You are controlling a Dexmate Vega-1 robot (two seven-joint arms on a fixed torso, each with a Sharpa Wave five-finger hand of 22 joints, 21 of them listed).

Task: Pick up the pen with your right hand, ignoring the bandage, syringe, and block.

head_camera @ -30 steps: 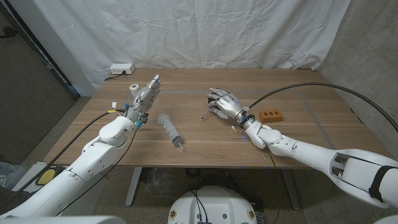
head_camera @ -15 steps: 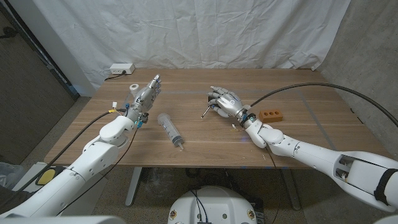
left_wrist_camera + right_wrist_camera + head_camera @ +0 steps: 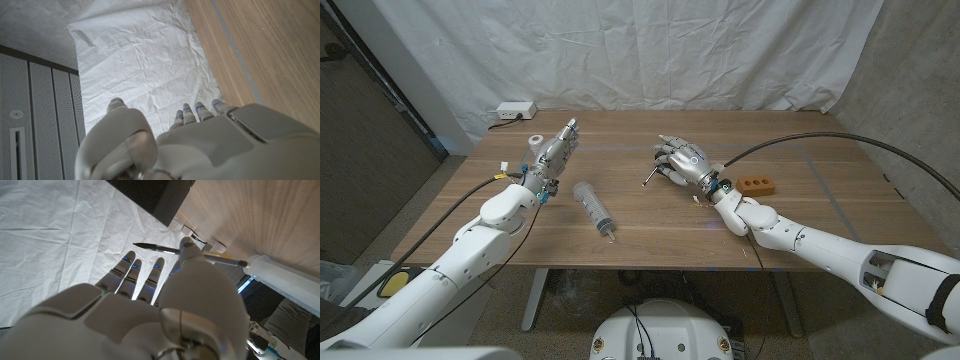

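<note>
A syringe (image 3: pixel 594 209) lies at lower centre of the wooden table (image 3: pixel 800 215). Just right of centre, the right hand (image 3: pixel 683 163) has its fingers curled around the pen (image 3: pixel 652 177), whose tip slants toward the tabletop. An orange block (image 3: pixel 756 186) sits beside it. At upper left, the left hand (image 3: pixel 552 153) stands with fingers apart, holding nothing, near the bandage (image 3: pixel 535 142).

My right hand (image 3: pixel 686 163) is silver-grey; the pen (image 3: pixel 651 179) in it is dark. Right of it, the block (image 3: pixel 756 186) is orange-brown. The syringe (image 3: pixel 594 209) is clear, the bandage (image 3: pixel 535 143) white.
</note>
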